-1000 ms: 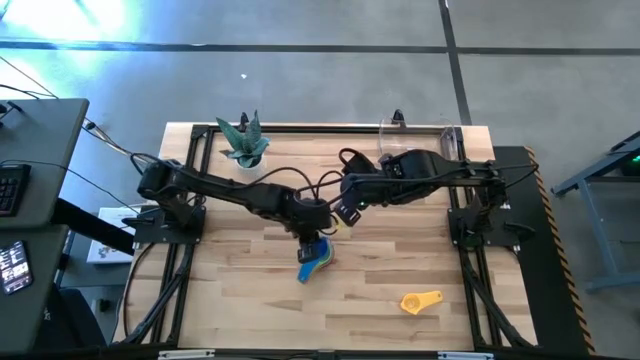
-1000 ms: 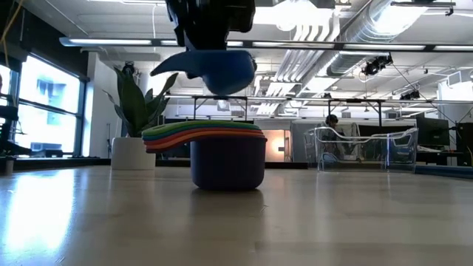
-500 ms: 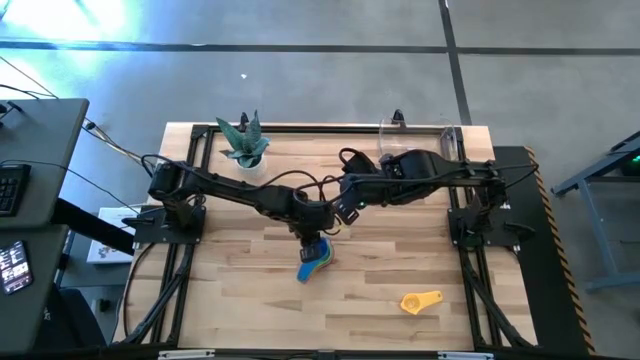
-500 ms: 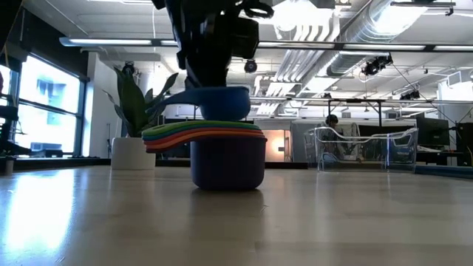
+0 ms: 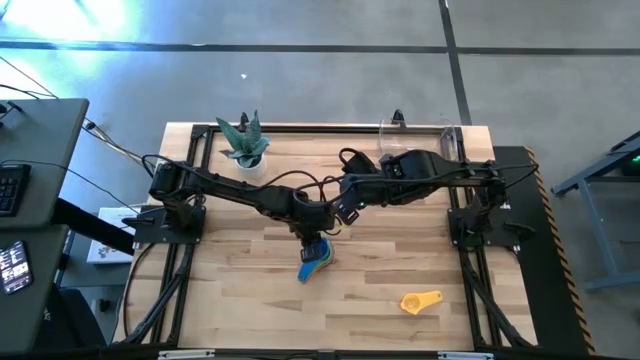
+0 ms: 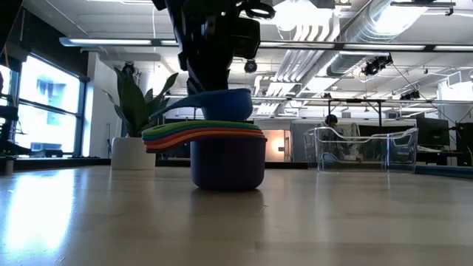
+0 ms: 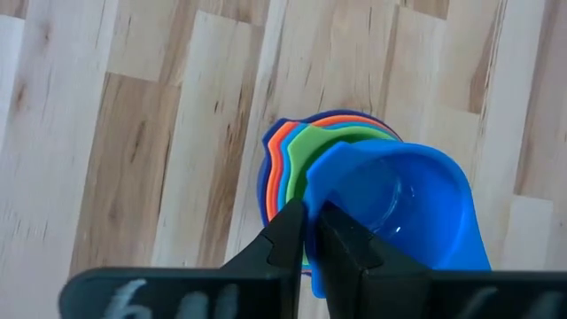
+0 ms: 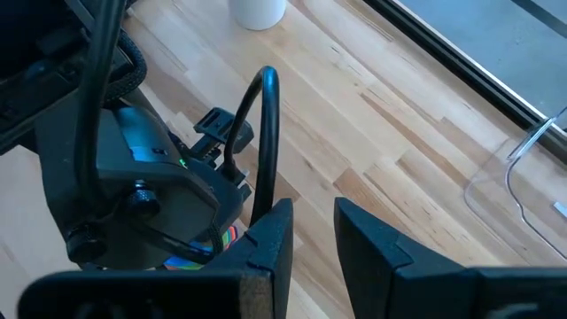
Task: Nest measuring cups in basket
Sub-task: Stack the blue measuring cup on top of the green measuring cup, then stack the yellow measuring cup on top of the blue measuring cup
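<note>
Lowered since a second ago: blue cup (image 6: pixel 219 100) now seated on the stack (image 6: pixel 222 148), directly under the left gripper (image 7: pixel 311 232), jaws still pinching its rim. Release next, probably. Right gripper (image 8: pixel 312 232) slightly spread, empty, just beside. Basket (image 6: pixel 363 148) well apart.

No readable text, label, brand or number on anything in view
</note>
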